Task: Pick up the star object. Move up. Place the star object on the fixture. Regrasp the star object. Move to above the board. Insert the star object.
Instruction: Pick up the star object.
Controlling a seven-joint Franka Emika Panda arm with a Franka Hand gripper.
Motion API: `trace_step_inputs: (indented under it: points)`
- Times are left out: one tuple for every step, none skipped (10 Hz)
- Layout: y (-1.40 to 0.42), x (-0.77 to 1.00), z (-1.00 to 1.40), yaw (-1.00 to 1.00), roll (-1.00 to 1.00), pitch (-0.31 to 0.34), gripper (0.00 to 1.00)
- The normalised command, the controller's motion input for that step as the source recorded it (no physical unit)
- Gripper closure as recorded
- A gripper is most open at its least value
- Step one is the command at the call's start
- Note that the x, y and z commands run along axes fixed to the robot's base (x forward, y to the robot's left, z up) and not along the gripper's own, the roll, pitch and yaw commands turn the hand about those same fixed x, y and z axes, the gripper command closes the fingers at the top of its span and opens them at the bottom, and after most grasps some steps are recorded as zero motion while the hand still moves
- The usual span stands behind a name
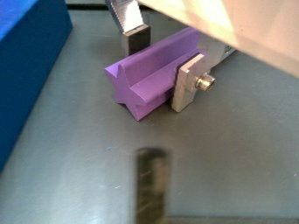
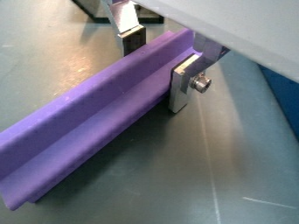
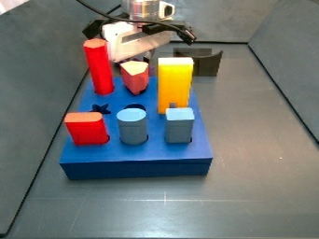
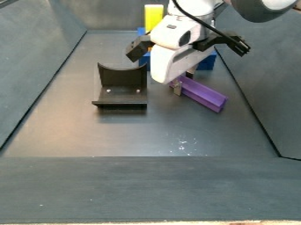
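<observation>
The star object (image 1: 146, 79) is a long purple peg lying flat on the grey floor; it also shows in a wrist view (image 2: 100, 131) and in a side view (image 4: 202, 95). My gripper (image 1: 163, 61) is low over it with one finger on each side of its end. The near finger (image 1: 190, 83) lies against the peg. The far finger (image 1: 136, 39) lies against it too, so the jaws are closed on it. The gripper also shows in a side view (image 4: 177, 85). The dark fixture (image 4: 120, 88) stands apart to one side. The blue board (image 3: 137, 157) is beside the peg.
The board holds a tall red hexagonal peg (image 3: 97, 63), a yellow block (image 3: 174, 82), a short pink-orange peg (image 3: 134, 75), a blue cylinder (image 3: 132, 124), a light blue peg (image 3: 180, 124) and a red piece (image 3: 85, 128). Dark walls enclose the floor.
</observation>
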Motion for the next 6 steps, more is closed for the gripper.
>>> trace_step_inputs:
  points:
    - [0.0,0.0,0.0,0.0,0.0,0.0,1.0]
    - [0.0,0.0,0.0,0.0,0.0,0.0,1.0]
    - [0.0,0.0,0.0,0.0,0.0,0.0,1.0]
    - [0.0,0.0,0.0,0.0,0.0,0.0,1.0]
    - [0.0,0.0,0.0,0.0,0.0,0.0,1.0]
    - [0.0,0.0,0.0,0.0,0.0,0.0,1.0]
